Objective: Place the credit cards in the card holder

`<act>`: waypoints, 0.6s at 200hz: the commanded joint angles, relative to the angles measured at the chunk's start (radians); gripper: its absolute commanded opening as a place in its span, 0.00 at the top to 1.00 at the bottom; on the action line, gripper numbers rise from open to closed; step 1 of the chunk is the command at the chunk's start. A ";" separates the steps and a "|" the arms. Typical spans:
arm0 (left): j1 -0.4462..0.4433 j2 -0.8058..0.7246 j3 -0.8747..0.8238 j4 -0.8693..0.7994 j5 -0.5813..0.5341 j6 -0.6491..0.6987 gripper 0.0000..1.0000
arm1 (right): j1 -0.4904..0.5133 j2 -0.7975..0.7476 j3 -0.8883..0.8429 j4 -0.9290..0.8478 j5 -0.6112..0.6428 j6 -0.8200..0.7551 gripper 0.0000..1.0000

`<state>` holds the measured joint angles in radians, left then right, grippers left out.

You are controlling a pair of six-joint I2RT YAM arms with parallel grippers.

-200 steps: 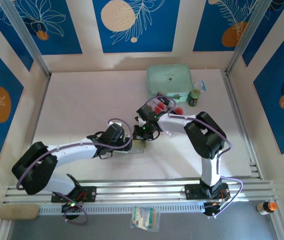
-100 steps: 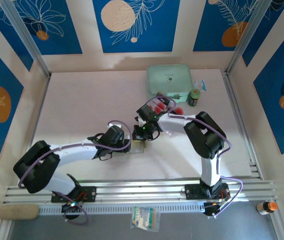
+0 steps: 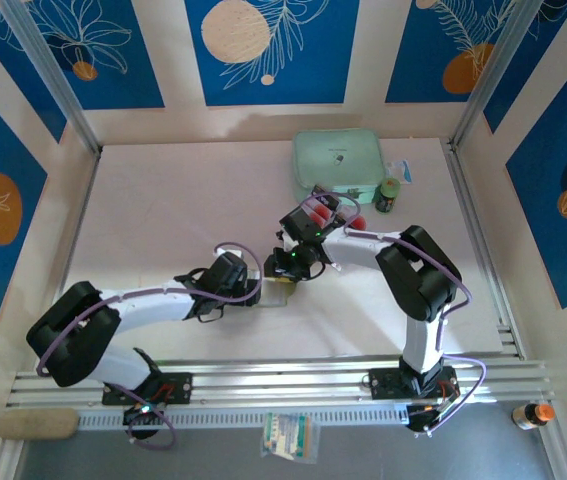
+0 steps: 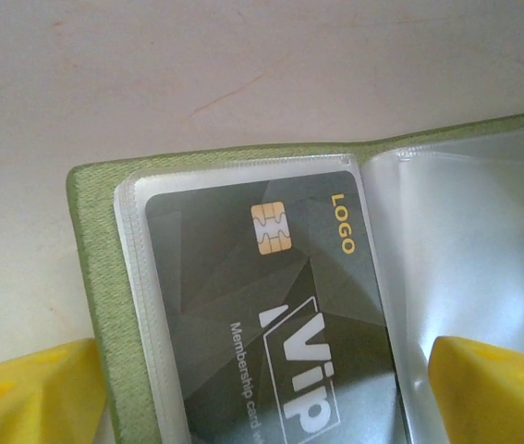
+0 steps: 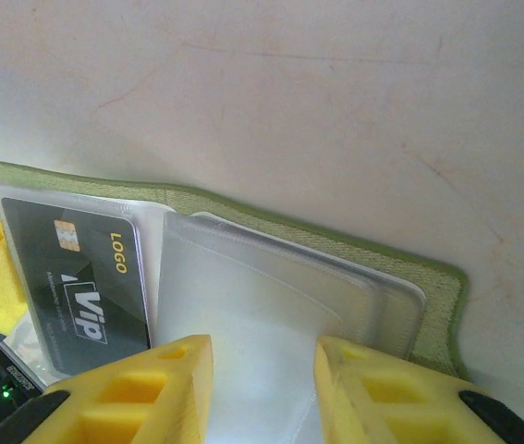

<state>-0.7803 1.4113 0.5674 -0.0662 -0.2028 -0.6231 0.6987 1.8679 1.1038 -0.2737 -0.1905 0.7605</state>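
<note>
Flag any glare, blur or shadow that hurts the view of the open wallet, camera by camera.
Left wrist: glare whitens the empty clear plastic sleeve; the black VIP card reads sharply; the yellow fingertips are soft. Right wrist: the sleeves wash out near the fingers; the olive-green card holder is crisp. Top external: the holder is too small for detail.

mint-green case far back on the pale table, small green jar beside it
</note>
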 commanded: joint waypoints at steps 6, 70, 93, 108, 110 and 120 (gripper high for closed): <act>-0.008 -0.016 -0.018 -0.001 -0.017 -0.010 0.13 | 0.004 -0.009 -0.010 0.007 -0.010 0.018 0.63; -0.008 -0.018 -0.026 0.003 -0.015 -0.013 0.15 | 0.004 -0.068 -0.043 0.017 0.011 0.025 0.49; -0.007 -0.017 -0.026 0.005 -0.015 -0.012 0.16 | 0.004 -0.089 -0.060 0.029 0.011 0.038 0.46; -0.008 -0.017 -0.027 0.007 -0.015 -0.012 0.16 | 0.005 -0.100 -0.070 0.039 0.010 0.047 0.43; -0.007 -0.017 -0.026 0.007 -0.015 -0.012 0.16 | 0.005 -0.102 -0.071 0.040 0.008 0.048 0.43; -0.008 -0.017 -0.026 0.008 -0.015 -0.012 0.16 | 0.005 -0.105 -0.074 0.044 0.005 0.052 0.42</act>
<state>-0.7803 1.4075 0.5560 -0.0532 -0.2070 -0.6235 0.7006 1.7992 1.0508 -0.2367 -0.1825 0.7937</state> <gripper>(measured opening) 0.845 0.571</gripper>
